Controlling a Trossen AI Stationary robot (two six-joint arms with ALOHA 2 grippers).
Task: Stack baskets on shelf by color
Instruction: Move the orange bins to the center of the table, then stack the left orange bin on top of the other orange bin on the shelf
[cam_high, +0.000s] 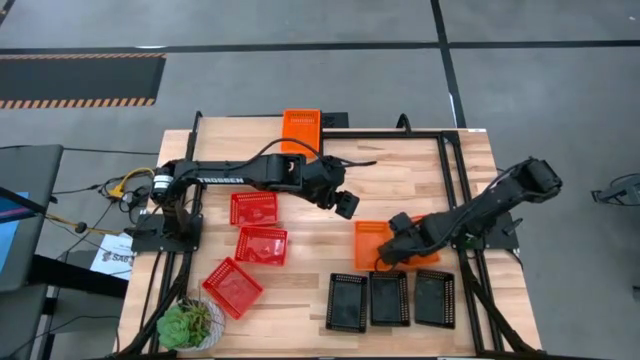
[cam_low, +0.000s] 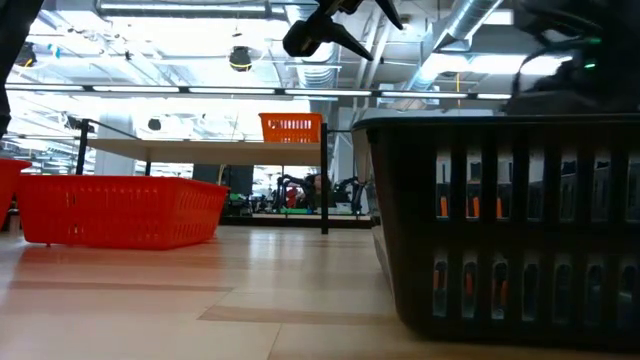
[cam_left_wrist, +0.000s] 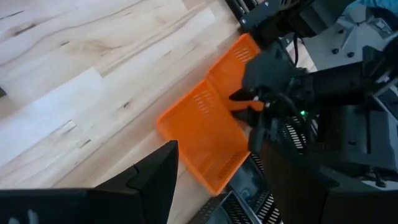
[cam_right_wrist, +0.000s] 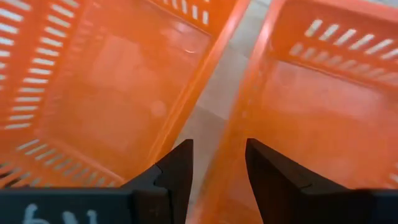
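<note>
Two orange baskets lie side by side on the table right of centre; they also show in the left wrist view. My right gripper is open just above them, one finger over the gap between them and one over the inside of the second basket. A third orange basket stands on the shelf at the far edge. My left gripper hangs open and empty above the table's middle. My right gripper points down with a finger on either side of one orange basket's long wall, the wall next to the other basket. I cannot tell whether the fingers touch it. Both baskets lie flat on the table.
Three red baskets lie on the table's left half. Three black baskets stand in a row at the near edge. A green potted plant sits at the near left corner.
</note>
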